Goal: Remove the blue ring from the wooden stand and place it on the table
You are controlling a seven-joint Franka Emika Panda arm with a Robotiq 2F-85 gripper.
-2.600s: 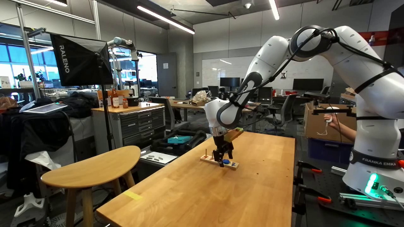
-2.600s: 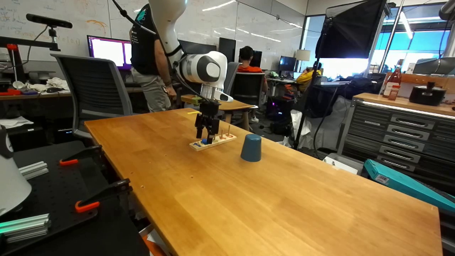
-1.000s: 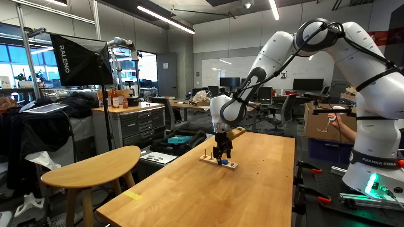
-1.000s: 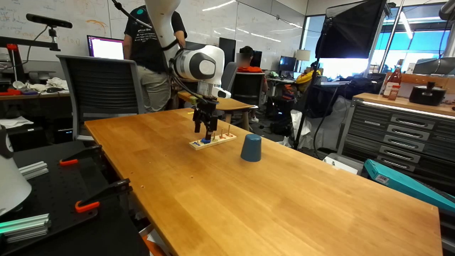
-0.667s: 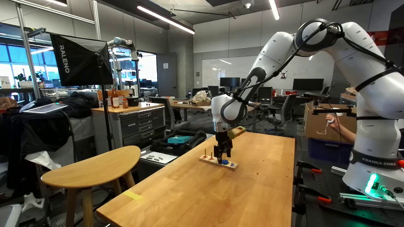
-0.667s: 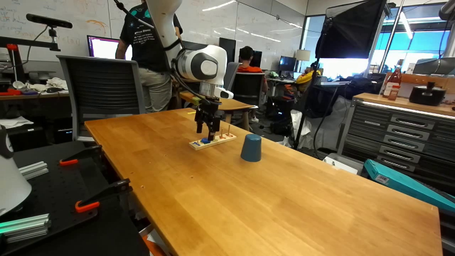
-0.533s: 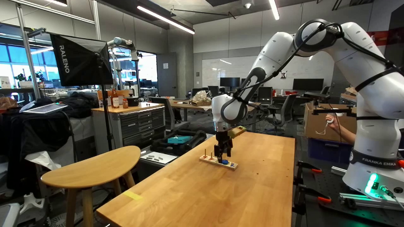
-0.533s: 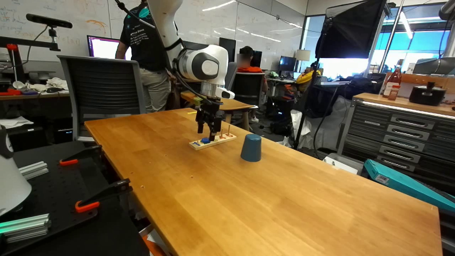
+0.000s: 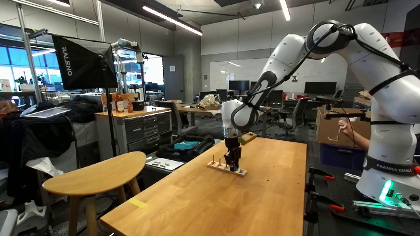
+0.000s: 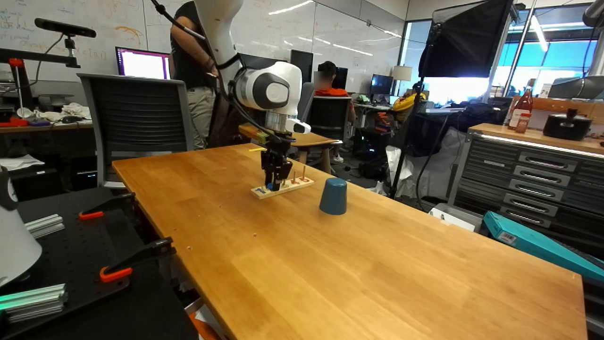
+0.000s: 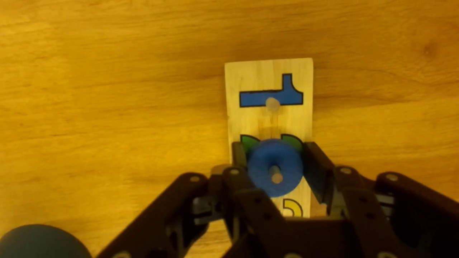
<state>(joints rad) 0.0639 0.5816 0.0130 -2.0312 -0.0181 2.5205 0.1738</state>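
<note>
My gripper (image 11: 275, 154) clasps the blue ring (image 11: 260, 168) from both sides, the ring sitting threaded on a peg (image 11: 276, 177) of the wooden stand (image 11: 247, 120) directly below. The grasp looks made; by my judgement, the lift off the peg and the set-down on the honey-toned desk (image 10: 358, 264) remain. Near my gripper, to one side, stands a blue-grey cup (image 10: 333, 196); well beyond, a softbox (image 9: 83, 62) and a whiteboard (image 9: 238, 73) edge the workroom.

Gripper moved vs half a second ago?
No: in both exterior views the gripper has stayed over the unmoved wooden stand, at the blue ring.
</note>
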